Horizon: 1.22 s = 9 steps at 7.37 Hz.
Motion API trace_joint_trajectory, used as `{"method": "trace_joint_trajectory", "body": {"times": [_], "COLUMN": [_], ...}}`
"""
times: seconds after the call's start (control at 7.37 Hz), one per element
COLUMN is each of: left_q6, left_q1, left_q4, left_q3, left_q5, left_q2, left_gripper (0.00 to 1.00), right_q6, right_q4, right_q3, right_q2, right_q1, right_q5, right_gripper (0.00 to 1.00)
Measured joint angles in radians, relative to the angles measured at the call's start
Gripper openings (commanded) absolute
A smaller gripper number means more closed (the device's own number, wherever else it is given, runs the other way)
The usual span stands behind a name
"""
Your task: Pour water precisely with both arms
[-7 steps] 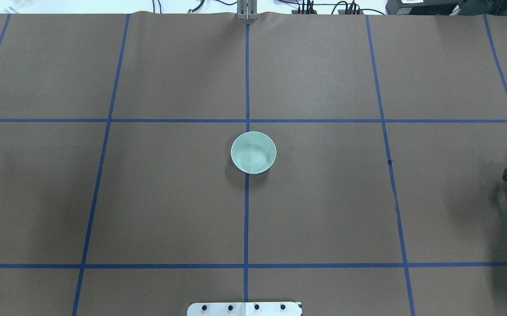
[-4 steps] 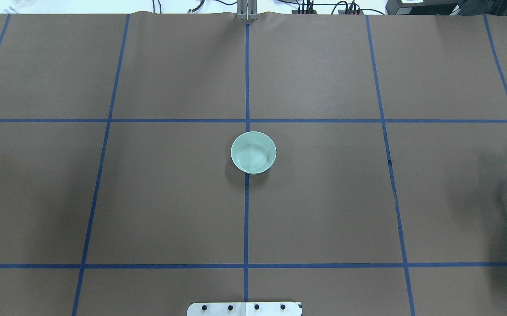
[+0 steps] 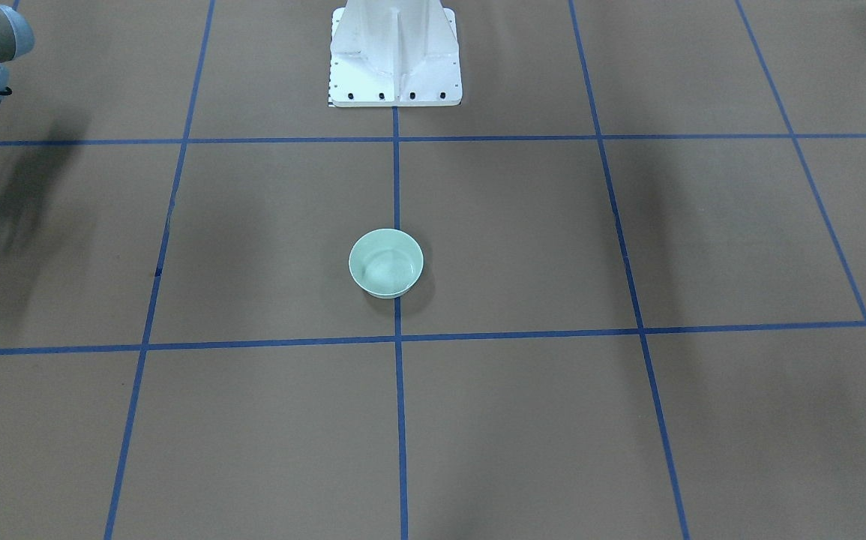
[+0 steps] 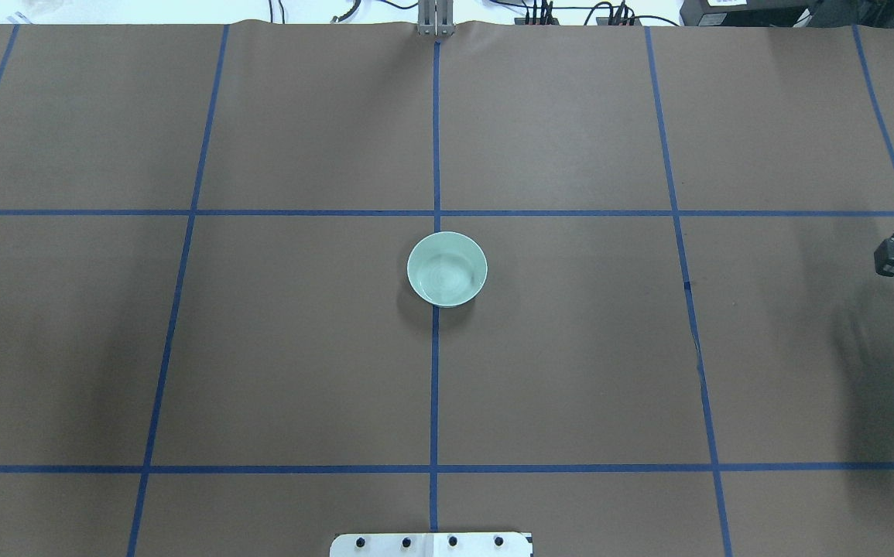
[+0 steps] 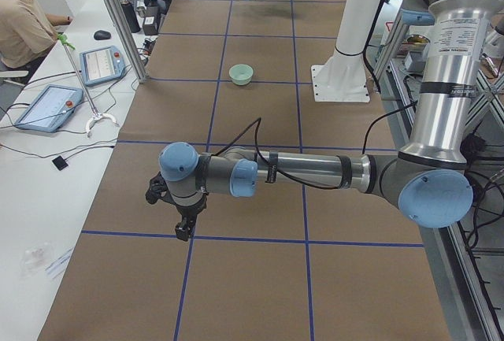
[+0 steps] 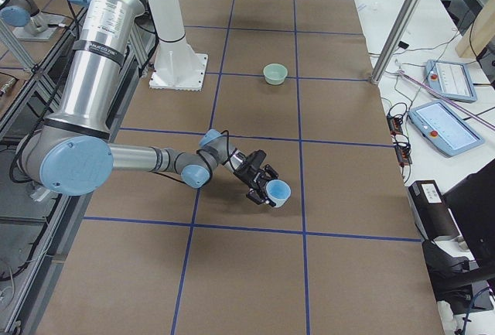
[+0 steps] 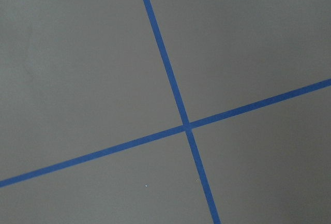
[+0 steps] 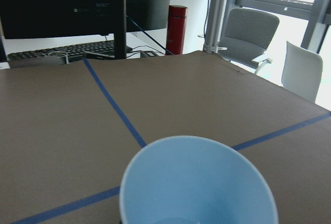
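A pale green bowl (image 4: 447, 269) stands at the table's middle on a blue tape line; it also shows in the front view (image 3: 386, 262). No water shows inside it. My right gripper (image 6: 265, 186) is at the table's right end, low over the table, shut on a light-blue cup (image 6: 278, 192). The cup (image 8: 196, 182) fills the bottom of the right wrist view, and whether it holds water is unclear. My left gripper (image 5: 183, 229) hangs well above the table's left end, seen only from the side, so I cannot tell if it is open.
The white pedestal (image 3: 395, 52) stands at the robot's side of the table, behind the bowl. Blue tape lines (image 7: 178, 111) grid the brown table. A person (image 5: 20, 18) sits by tablets (image 5: 49, 106) on a side desk.
My right arm at the overhead view's right edge has moved toward the far side of the table, first drawing outward, then coming back in a little. The bowl has not moved.
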Motion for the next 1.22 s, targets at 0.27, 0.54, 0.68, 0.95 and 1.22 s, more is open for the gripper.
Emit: {"method": "trace_joint_trajectory", "body": {"times": [0.27,0.54,0.68,0.95,1.22], "left_q6": [0.000,0.002,0.002,0.002,0.001], "left_q1": [-0.023,-0.038,-0.044,-0.047,-0.048], "left_q4": [0.012,0.012,0.012,0.014,0.015], "left_q3": [-0.004,-0.005,-0.005,-0.004,-0.003], "left_q5": [-0.003,-0.004,-0.005,-0.006,-0.007], "left_q2": [0.002,0.005,0.007,0.011,0.013], "left_gripper": [1.00,1.00,1.00,1.00,1.00], "right_q6": [-0.152,-0.285,-0.373,-0.495,-0.673], "right_q4": [0.031,0.036,0.037,0.038,0.039], "right_q3": [0.005,0.036,0.066,0.094,0.100], "right_q2": [0.112,0.168,0.192,0.287,0.378], "right_q1": [0.009,0.009,0.009,0.002,-0.012], "right_q5": [0.025,0.069,0.114,0.209,0.309], "right_gripper": [0.00,0.00,0.00,0.00,0.00]}}
